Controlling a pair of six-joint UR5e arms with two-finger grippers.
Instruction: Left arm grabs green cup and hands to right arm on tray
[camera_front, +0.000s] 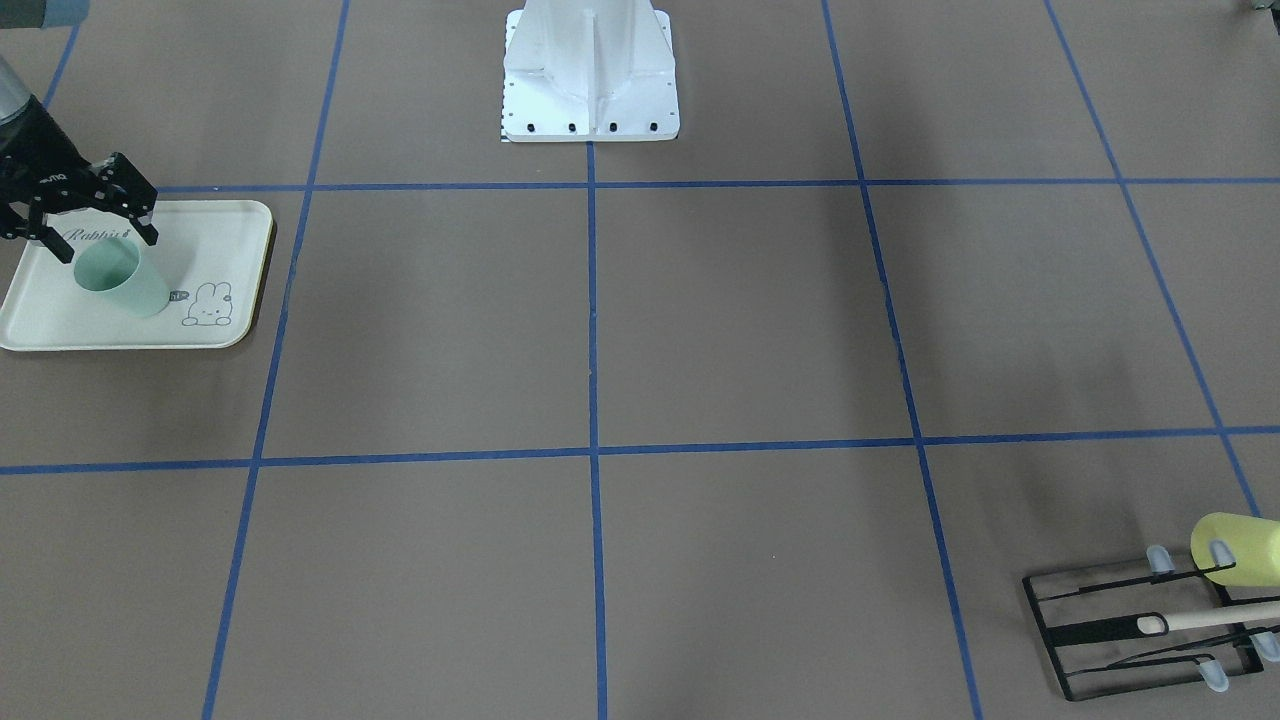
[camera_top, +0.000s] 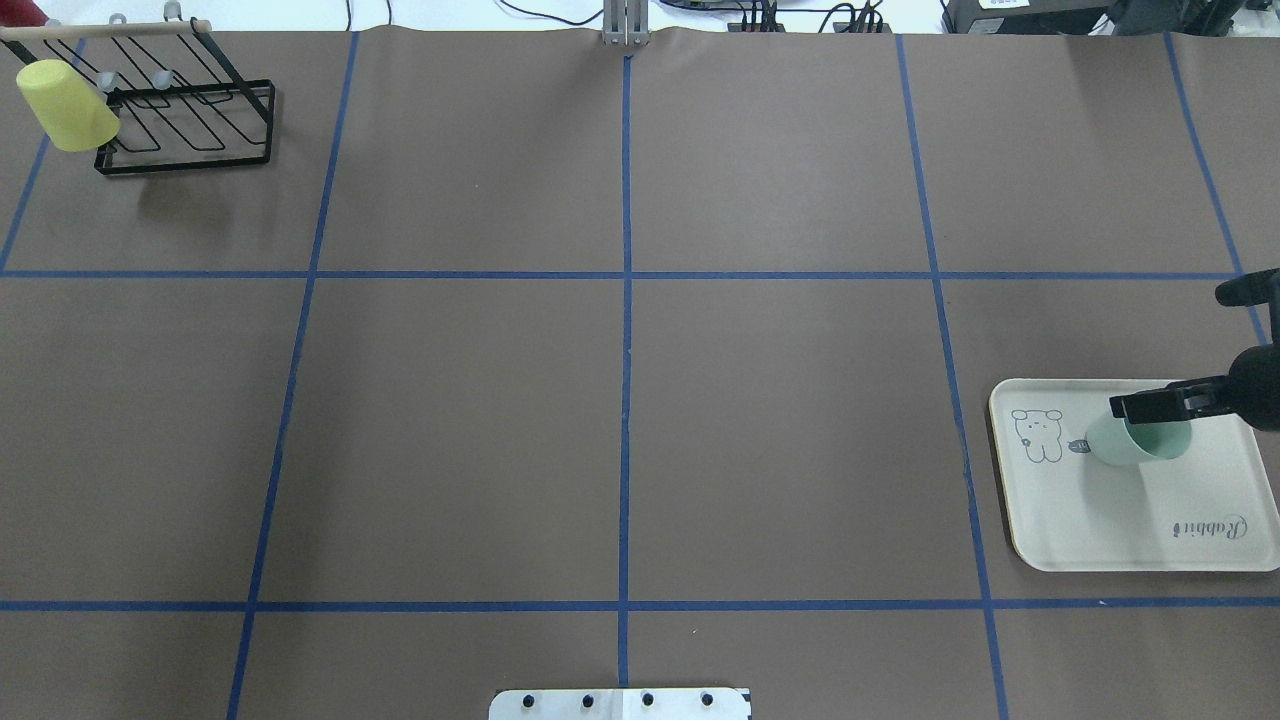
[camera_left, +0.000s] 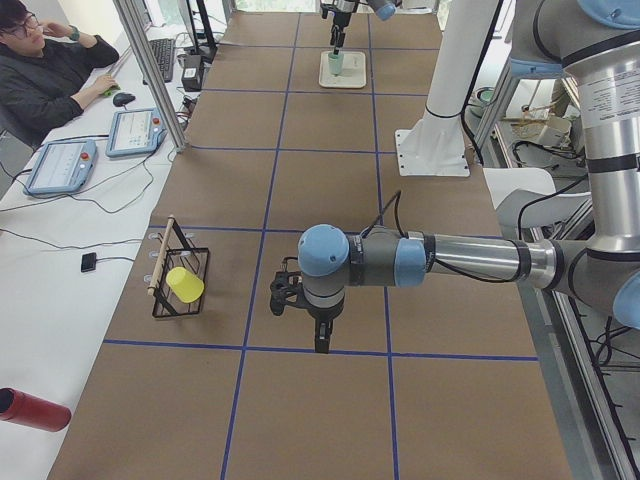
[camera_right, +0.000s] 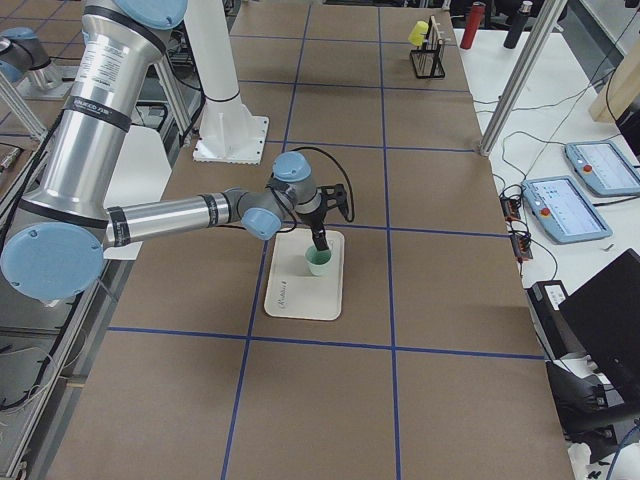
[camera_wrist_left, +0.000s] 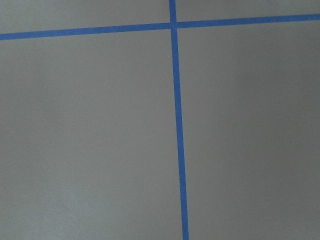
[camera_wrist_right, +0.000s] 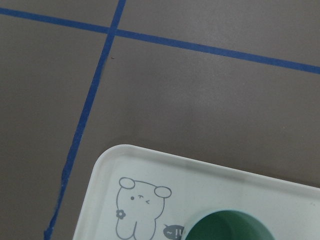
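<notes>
From where I stand, the job looks very nearly finished. The green cup (camera_front: 125, 280) sits upright on the tray (camera_front: 225, 225), directly beneath the right claw (camera_front: 106, 245), with the rabbit drawing just past it on the side away from the arm. The claw's fingers stand apart, one on either side of the cup's rim. I see no squeeze on the plastic, so I judge the cup is resting on the tray under its own weight rather than being held.

The left claw (camera_left: 318, 335) hangs well apart from all this, pointing down over bare table (camera_front: 700, 320) far along from the tray. I cannot tell from the side whether its fingers are spread or together, and its own camera shows only brown paper and blue tape. It carries nothing that I can make out.

So the pick-up and hand-over seem done, and the set-down as good as done. What is left, I would guess, is for the right claw to rise straight up without catching the rim and tipping the cup.
</notes>
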